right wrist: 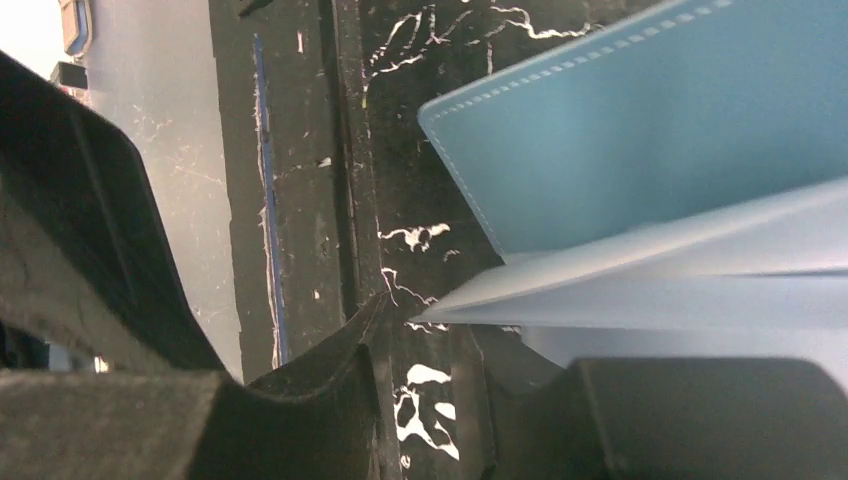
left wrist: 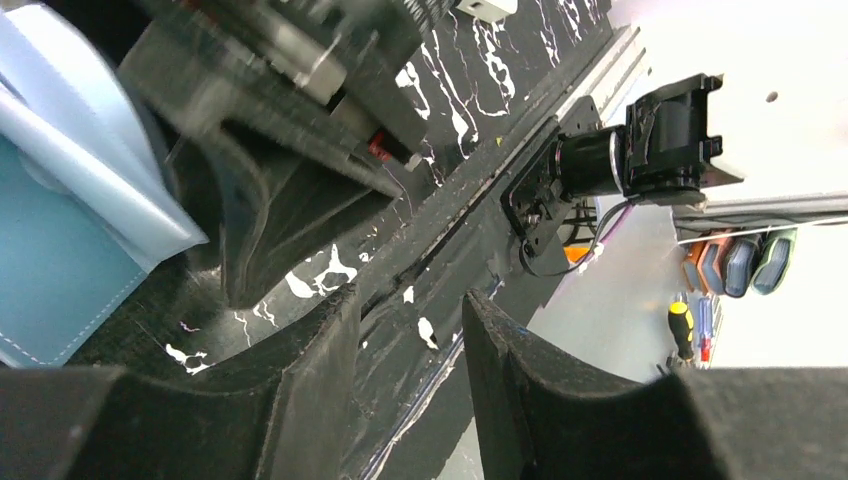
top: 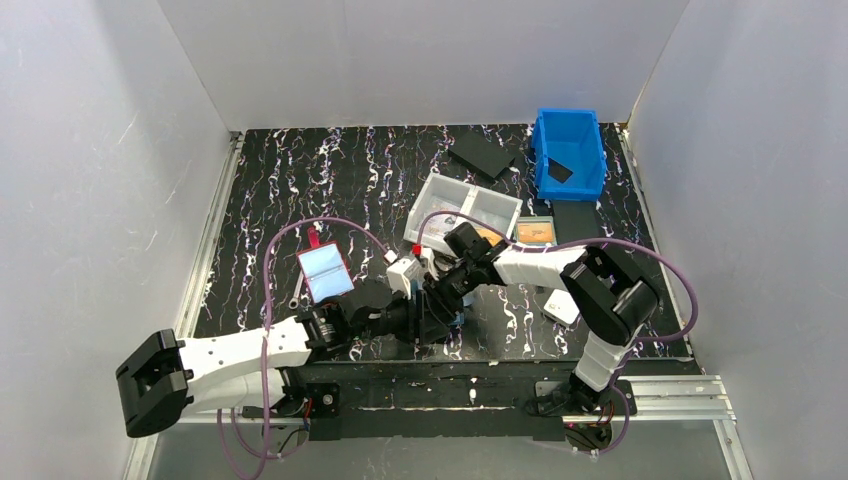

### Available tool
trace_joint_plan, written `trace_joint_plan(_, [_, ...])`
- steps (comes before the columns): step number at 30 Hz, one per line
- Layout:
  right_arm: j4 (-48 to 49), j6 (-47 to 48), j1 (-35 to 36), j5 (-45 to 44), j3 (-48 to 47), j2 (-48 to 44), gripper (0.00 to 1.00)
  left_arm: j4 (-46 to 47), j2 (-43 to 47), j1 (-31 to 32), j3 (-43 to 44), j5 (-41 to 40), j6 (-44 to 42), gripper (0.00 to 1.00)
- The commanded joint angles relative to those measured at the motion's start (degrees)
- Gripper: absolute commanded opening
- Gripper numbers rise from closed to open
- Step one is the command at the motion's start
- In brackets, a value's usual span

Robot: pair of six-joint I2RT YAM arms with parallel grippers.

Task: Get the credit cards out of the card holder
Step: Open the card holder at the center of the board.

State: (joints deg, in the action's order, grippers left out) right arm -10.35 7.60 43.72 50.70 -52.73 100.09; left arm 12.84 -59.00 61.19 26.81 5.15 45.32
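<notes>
Status: early. As far as I can see, nothing has been extracted. No pale printed credit cards are visible loose on the black marbled worktop (top: 300,180), and I can't tell whether any sit in the pockets.

The flat light-blue bifold card holder (right wrist: 650,140) lies on the near side of the clear two-compartment plastic tray (top: 465,205), under where both arms meet. One panel is flat on the worktop. The other, a pale flap, stands up curved at the right gripper (right wrist: 428,345).

- Right jaws: a narrow gap shows and the flap corner is right at the tips. Cannot tell if it's pinched.
- Left gripper (left wrist: 412,310): jaws spread with nothing between them, just beside the holder.
- Left to do: basically everything. Spread the holder, then pull each card.

Containers:
- Clear tray: contents too small to read.
- Blue plastic bin (top: 570,150), beyond and right of the tray: holds one flat black piece (top: 558,172).
- Teal holder with orange card (top: 535,232): just right of the tray, not ours.
- Red-edged pale-blue holder (top: 325,272): left of the tray and nearer, not ours.
</notes>
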Motion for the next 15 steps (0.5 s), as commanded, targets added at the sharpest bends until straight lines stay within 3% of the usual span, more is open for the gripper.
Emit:
trace_joint_plan(1, [3.4,-1.5,1.4,-2.6,-1.5,-1.5,0.37,0.0,1.6,1.9,0.5,-3.9,-2.0,0.41])
trace_joint_plan(7, [2.1,-0.7,-1.9,-7.3,-1.8,-1.2,0.38,2.6,-2.7,2.3,-1.0,-13.5,-1.3,0.40])
trace_joint_plan(15, [1.8,0.9,-2.4,-8.7,-1.9,-0.7,0.43,2.9,-8.7,2.3,1.9,-19.7,-2.2,0.38])
